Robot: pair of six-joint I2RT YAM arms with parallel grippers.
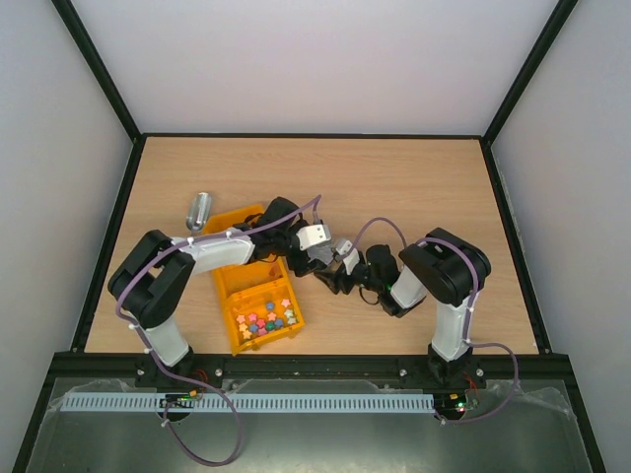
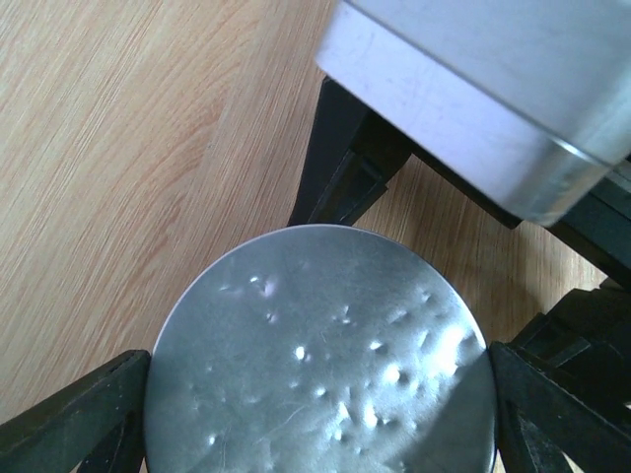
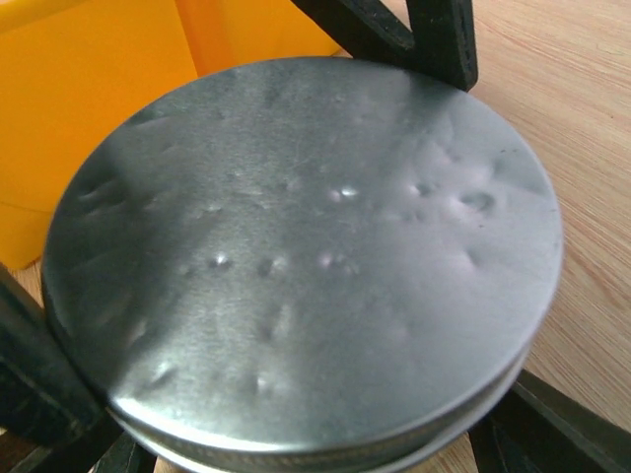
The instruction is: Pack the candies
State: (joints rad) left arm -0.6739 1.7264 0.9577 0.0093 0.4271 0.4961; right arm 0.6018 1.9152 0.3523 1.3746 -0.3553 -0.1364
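Small many-coloured candies (image 1: pixel 266 320) lie in the near compartment of the orange bin (image 1: pixel 229 281). My left gripper (image 1: pixel 315 239) reaches right past the bin and is shut on a round dented metal tin part (image 2: pixel 320 365), its fingers (image 2: pixel 69 419) on either side. My right gripper (image 1: pixel 342 258) meets it from the right and is shut on the same round metal tin (image 3: pixel 296 246) with a rimmed edge. The right gripper's camera shows in the left wrist view (image 2: pixel 473 89), close above the tin. No candies show in either wrist view.
A silver metal cylinder (image 1: pixel 200 209) lies on the wooden table (image 1: pixel 414 187) behind the bin. The bin's orange wall (image 3: pixel 89 89) is just left of the tin. The left gripper's fingers (image 3: pixel 424 34) show beyond that tin.
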